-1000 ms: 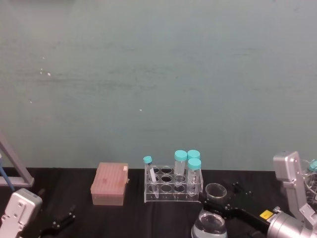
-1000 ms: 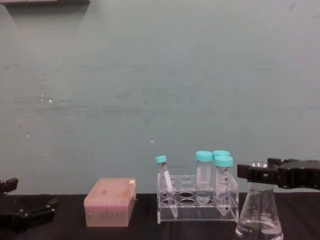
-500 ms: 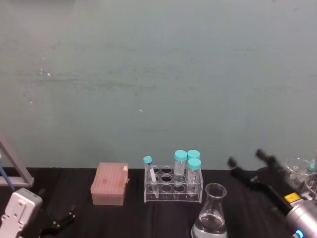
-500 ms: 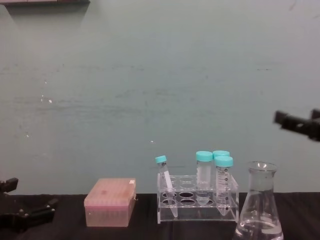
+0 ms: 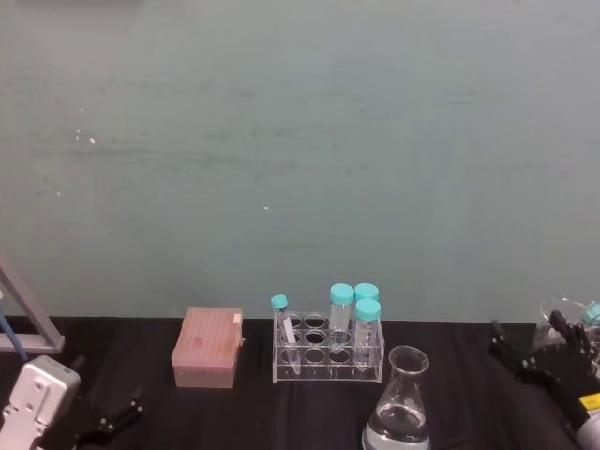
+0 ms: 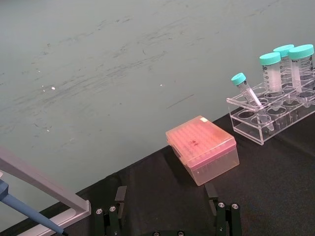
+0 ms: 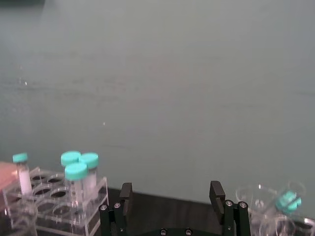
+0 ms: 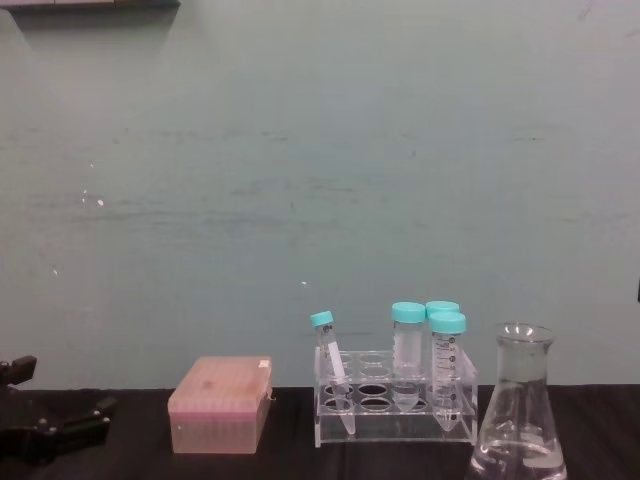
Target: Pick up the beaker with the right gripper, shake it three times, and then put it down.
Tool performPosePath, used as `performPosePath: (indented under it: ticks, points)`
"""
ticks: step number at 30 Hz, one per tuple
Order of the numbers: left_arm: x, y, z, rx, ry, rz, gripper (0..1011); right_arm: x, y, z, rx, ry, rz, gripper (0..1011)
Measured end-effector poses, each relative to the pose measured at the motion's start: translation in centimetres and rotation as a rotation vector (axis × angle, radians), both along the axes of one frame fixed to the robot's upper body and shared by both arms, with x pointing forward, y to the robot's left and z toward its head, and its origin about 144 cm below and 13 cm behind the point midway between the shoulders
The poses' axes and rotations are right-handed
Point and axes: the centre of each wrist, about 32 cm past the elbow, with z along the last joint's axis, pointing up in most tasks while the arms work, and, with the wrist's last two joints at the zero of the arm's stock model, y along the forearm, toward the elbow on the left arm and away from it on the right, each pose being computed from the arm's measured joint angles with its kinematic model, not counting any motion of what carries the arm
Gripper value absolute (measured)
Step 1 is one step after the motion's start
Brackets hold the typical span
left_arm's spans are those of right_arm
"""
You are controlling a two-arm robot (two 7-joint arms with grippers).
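While the beaker (image 5: 397, 404) stood upright on the table (image 5: 253, 412) beside the rack (image 5: 328, 352), fragile, slippery glass best taken at its neck, the right tool (image 5: 534, 352) was held open, empty, well apart; the left tool (image 6: 167, 211) was parked open.

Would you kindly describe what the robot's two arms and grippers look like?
The right gripper is black with two blocky fingers and a yellow label behind it. The left gripper is black with thin fingers on a silver-grey wrist housing. Small screws show at the finger bases.
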Motion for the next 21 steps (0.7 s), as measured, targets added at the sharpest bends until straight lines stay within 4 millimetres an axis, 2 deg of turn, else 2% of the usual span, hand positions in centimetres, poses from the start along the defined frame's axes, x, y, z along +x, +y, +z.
performPosePath:
  ticks: [9, 21]
  points:
    - [0.0, 0.0, 0.0, 0.000, 0.000, 0.000, 1000, -0.8, -0.3, -1.3, 0.022, 0.074, 0.026, 1000]
    - [0.0, 0.0, 0.0, 0.000, 0.000, 0.000, 1000, -0.8, -0.3, -1.2, 0.019, 0.071, 0.025, 1000]
